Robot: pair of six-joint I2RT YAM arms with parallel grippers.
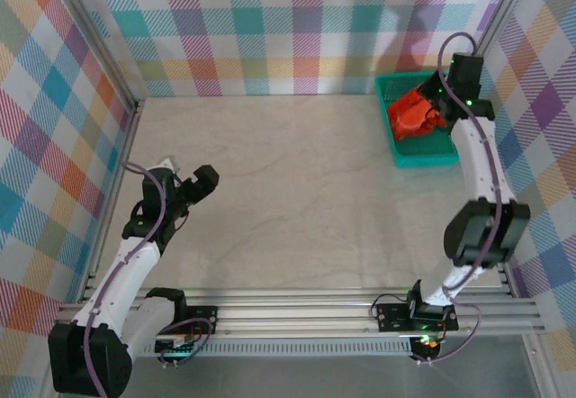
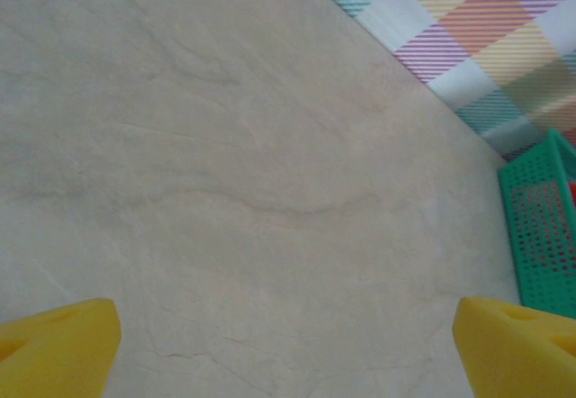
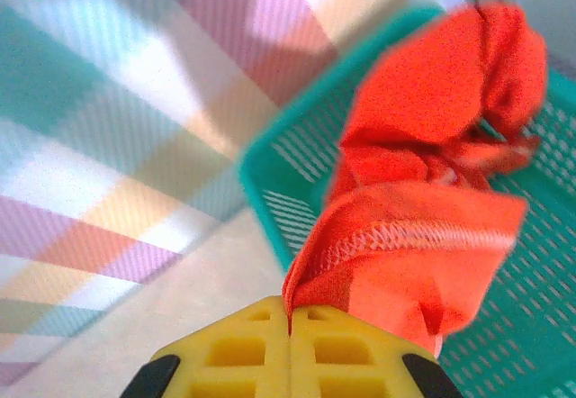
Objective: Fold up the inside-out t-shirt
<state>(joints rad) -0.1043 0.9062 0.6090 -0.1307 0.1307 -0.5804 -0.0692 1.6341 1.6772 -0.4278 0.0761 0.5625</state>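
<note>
Top external view has the pale, marbled bench (image 1: 306, 173) taking up the middle of the frame, closed in on three sides by checked walls (image 1: 270, 29) of pastel plaid. The left arm (image 1: 135, 254) rises from the lower left corner and bends towards the centre, well apart from everything else on the bench. The right arm (image 1: 481, 173) runs up the right side of the frame to the upper right corner. A green mesh basket (image 1: 423, 157) sits in that corner against the back wall, and the orange-red t-shirt (image 1: 416, 114) lies bunched inside it, under the end of the right arm. In the right wrist view the t-shirt (image 3: 432, 146) is a crumpled heap over the basket's perforated wall (image 3: 270, 182), with a stitched hem running across its lower fold. The right fingers (image 3: 290, 353) are pressed together and pinch an edge of the cloth just below that hem. In the left wrist view the left fingers (image 2: 58, 344) stand wide apart at the two lower corners of the frame, with nothing between them but bare bench, and the basket's side (image 2: 540, 218) shows at the right edge.
</note>
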